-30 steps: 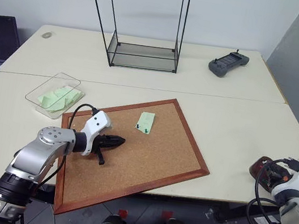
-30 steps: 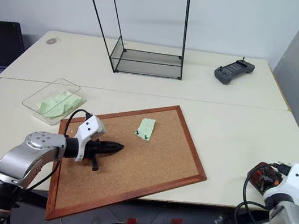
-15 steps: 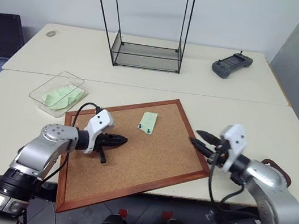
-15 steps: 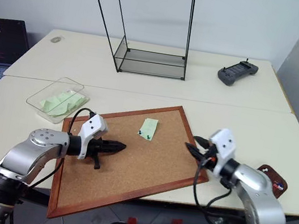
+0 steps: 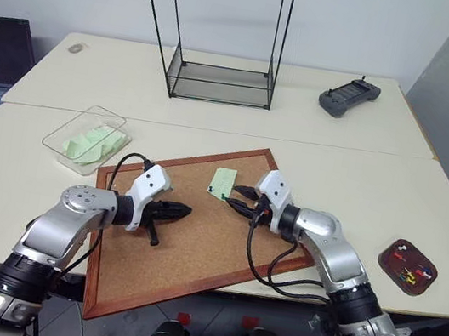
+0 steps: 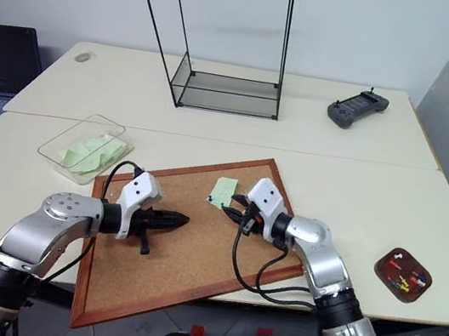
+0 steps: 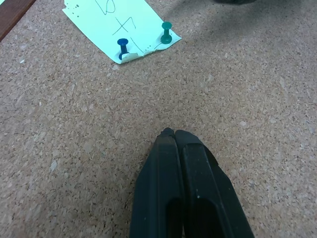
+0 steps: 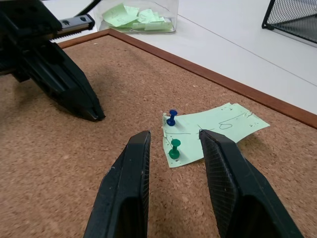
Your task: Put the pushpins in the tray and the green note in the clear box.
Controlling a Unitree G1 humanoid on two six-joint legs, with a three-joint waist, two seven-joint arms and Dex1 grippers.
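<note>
Left of centre, shut left gripper (image 5: 185,210) parked on framed brown corkboard (image 5: 219,253). Mid-frame, pale green note (image 5: 222,182) pinned by blue pushpin (image 8: 172,117) and green pushpin (image 8: 174,148). Newly swung in from lower right, right gripper (image 8: 173,141), part-open, empty, straddling green one: first pull imminent.

The board (image 5: 196,232) is rough, speckled cork, matt, framed in smooth reddish wood. The green note (image 8: 213,130) is thin matt paper, creased at one corner, held by two pushpins (image 8: 173,134) with glossy plastic heads. The right gripper (image 8: 174,163) has fingers (image 8: 225,193) of matt black plastic. The clear box (image 5: 83,138) is glossy transparent plastic. The surface (image 5: 359,190) looks smooth, pale and matt
</note>
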